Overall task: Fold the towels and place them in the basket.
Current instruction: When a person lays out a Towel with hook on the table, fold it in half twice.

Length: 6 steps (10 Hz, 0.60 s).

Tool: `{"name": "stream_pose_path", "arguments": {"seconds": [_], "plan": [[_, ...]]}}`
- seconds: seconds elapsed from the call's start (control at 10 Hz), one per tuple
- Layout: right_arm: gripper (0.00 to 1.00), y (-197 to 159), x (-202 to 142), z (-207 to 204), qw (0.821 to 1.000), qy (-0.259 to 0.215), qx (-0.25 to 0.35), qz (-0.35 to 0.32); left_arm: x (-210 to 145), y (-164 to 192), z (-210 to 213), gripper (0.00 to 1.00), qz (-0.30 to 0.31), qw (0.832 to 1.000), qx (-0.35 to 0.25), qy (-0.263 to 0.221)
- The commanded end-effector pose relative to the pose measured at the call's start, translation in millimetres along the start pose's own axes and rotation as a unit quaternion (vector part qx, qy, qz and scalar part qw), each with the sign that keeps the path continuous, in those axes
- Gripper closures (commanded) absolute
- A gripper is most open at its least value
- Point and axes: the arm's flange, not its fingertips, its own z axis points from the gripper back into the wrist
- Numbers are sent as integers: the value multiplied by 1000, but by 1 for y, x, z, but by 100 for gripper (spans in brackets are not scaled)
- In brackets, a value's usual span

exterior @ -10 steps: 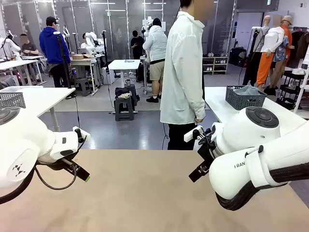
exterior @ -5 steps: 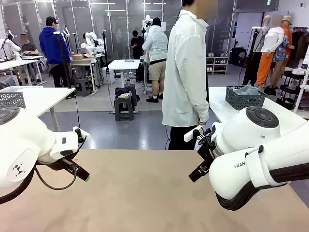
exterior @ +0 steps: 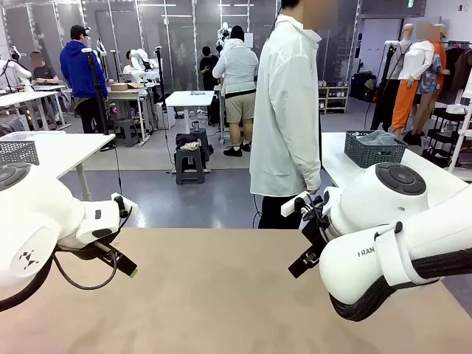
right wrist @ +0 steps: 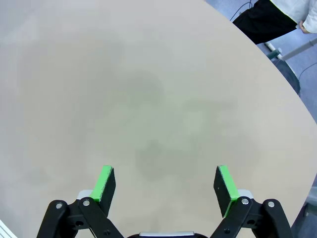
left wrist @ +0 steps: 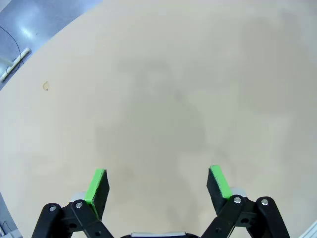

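1. Tan tabletop, smooth and matte, lies under both of your arms. One small brownish spot marks it, well ahead of your left jaws and off to one side.
2. Your left gripper stands with its jaws spread wide and grips nothing. Its two green pads are flat and rectangular on black fingers, with plain tabletop between them.
3. Your right gripper is the same: jaws wide apart, nothing held, tabletop between the pads.
4. One person in a long white coat stands at the far edge, ahead of your right jaws. In the right wrist view the dark trousers and coat hem are cut off at the top corner.
5. You have two dark grey mesh baskets in sight, each on a white side table.
6. One basket sits far beyond your right jaws, on the side table behind that arm. Pale grey-green cloth is heaped in it, too small for you to tell whether it is one piece or two.
7. A second basket sits far beyond your left jaws, cut off by the picture's edge, so its contents are hidden.
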Motion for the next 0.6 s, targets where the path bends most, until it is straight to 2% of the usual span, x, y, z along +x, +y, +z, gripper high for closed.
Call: {"name": "stream_pose_path", "arguments": {"seconds": [0.0, 0.1, 0.2, 0.4, 0.5], "plan": [[0, 0, 0, 0, 1000, 0, 0, -1, 0, 0, 0, 0, 0, 1000, 0, 0], [0, 0, 0, 0, 1000, 0, 0, 0, 0, 0, 0, 0, 0, 1000, 0, 0], [0, -9, -2, 8, 1000, -14, 7, 6, 2, 5, 8, 0, -4, 1000, -10, -25], [0, -34, -7, 33, 999, -44, 10, 14, 14, 29, 31, 0, -16, 998, -18, -62], [0, -48, -11, 47, 998, -52, 4, 18, 19, 44, 45, 0, -26, 998, -19, -61]]}}
